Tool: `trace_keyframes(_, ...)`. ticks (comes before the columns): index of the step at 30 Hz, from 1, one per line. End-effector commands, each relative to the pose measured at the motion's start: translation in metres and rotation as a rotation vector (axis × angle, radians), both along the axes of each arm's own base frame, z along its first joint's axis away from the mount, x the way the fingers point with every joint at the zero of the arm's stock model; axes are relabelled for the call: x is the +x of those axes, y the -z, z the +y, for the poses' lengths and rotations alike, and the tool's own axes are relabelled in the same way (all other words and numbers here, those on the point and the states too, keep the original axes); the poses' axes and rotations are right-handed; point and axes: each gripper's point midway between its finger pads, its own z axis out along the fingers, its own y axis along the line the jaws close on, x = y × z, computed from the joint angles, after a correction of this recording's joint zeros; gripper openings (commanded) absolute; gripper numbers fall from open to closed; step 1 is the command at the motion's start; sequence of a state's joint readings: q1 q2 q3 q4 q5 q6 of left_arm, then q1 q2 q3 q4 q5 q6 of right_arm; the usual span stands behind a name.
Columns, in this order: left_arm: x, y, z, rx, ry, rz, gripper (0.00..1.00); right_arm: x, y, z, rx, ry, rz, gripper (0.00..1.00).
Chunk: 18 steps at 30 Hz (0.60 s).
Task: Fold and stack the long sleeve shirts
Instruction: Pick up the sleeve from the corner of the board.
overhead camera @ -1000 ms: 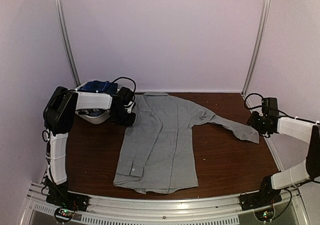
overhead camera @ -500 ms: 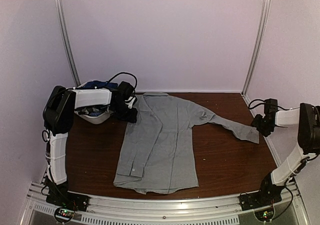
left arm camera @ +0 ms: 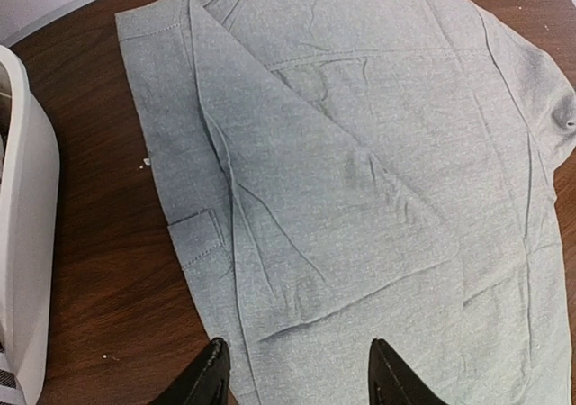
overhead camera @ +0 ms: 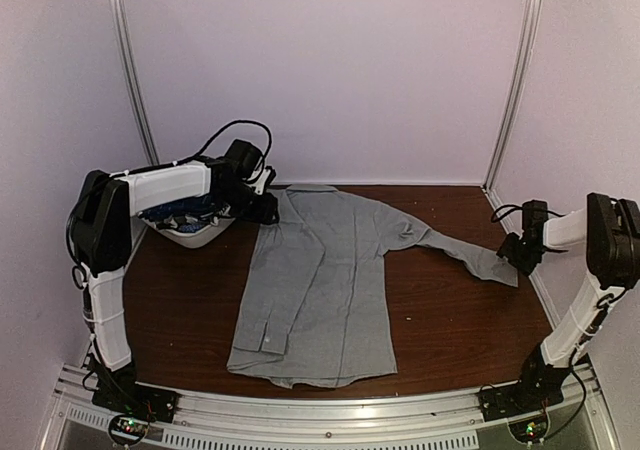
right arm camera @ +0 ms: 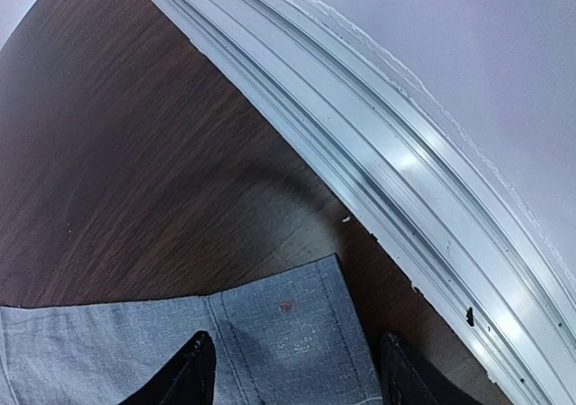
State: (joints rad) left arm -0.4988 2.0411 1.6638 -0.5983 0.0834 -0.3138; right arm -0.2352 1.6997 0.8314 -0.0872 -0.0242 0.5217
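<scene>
Grey shirt (overhead camera: 320, 280) lies flat mid-table (overhead camera: 460, 320), collar toward the back wall. One sleeve is folded down over the body, cuff near the hem. The other sleeve is stretched out to the right, its cuff (right arm camera: 288, 328) near the table's edge rail (right arm camera: 378, 144). Left gripper (overhead camera: 262, 205) hangs over the shirt's shoulder next to the white basket (overhead camera: 190, 235), fingers spread, nothing between them. Right gripper (overhead camera: 515, 253) is at the outstretched cuff, fingers spread either side of it, not pinching. Dark blue cloth (overhead camera: 185, 210) sits in the basket.
</scene>
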Motion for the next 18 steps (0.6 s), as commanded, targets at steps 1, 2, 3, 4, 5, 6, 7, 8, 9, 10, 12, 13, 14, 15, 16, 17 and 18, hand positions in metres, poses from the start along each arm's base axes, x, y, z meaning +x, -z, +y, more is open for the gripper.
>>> trace_keyframes(1,0.005,-0.029,-0.006,-0.068,0.008,-0.063,0.54,-0.007,0.013,-0.002,-0.005,0.009,0.02,0.6)
trace_keyframes(2,0.005,-0.03,-0.006,-0.07,0.007,-0.064,0.54,-0.008,0.015,-0.001,-0.004,0.009,0.023,0.58)
trace_keyframes(3,0.005,-0.031,-0.006,-0.075,0.007,-0.065,0.54,-0.009,0.015,-0.002,-0.007,0.011,0.022,0.55)
trace_keyframes(4,0.004,-0.031,-0.007,-0.079,0.008,-0.062,0.54,-0.01,0.014,-0.002,-0.011,0.009,0.02,0.51)
trace_keyframes(5,0.004,-0.032,-0.008,-0.085,0.01,-0.064,0.54,-0.01,0.013,-0.002,-0.014,0.006,0.02,0.47)
trace_keyframes(6,0.003,-0.032,-0.009,-0.088,0.011,-0.061,0.54,-0.009,0.012,-0.003,-0.019,0.004,0.021,0.42)
trace_keyframes(7,0.003,-0.032,-0.009,-0.089,0.011,-0.063,0.54,-0.009,0.012,-0.003,-0.018,0.002,0.023,0.39)
trace_keyframes(8,0.003,-0.034,-0.009,-0.092,0.01,-0.067,0.54,-0.008,0.012,-0.002,-0.017,-0.001,0.022,0.34)
trace_keyframes(9,0.002,-0.033,-0.009,-0.093,0.01,-0.066,0.54,-0.006,0.011,-0.002,-0.016,-0.005,0.018,0.29)
trace_keyframes(10,0.002,-0.034,-0.009,-0.095,0.01,-0.065,0.54,-0.005,0.009,-0.002,-0.015,-0.007,0.013,0.21)
trace_keyframes(12,0.001,-0.036,-0.009,-0.101,0.012,-0.065,0.53,-0.002,0.003,-0.001,-0.019,-0.013,-0.003,0.11)
trace_keyframes(13,0.0,-0.037,-0.01,-0.106,0.014,-0.066,0.53,0.0,-0.002,-0.002,-0.021,-0.015,-0.011,0.06)
trace_keyframes(14,-0.001,-0.039,-0.01,-0.11,0.014,-0.068,0.53,0.002,-0.008,-0.002,-0.026,-0.021,-0.024,0.02)
trace_keyframes(15,-0.002,-0.04,-0.011,-0.116,0.015,-0.069,0.53,0.005,-0.016,-0.001,-0.036,-0.029,-0.042,0.0)
trace_keyframes(16,-0.002,-0.041,-0.011,-0.119,0.016,-0.07,0.53,0.008,-0.024,0.0,-0.049,-0.036,-0.06,0.0)
trace_keyframes(17,-0.003,-0.043,-0.012,-0.127,0.019,-0.069,0.53,0.012,-0.035,0.0,-0.063,-0.046,-0.079,0.0)
trace_keyframes(18,-0.004,-0.044,-0.013,-0.134,0.021,-0.068,0.53,0.016,-0.045,0.003,-0.078,-0.064,-0.098,0.0)
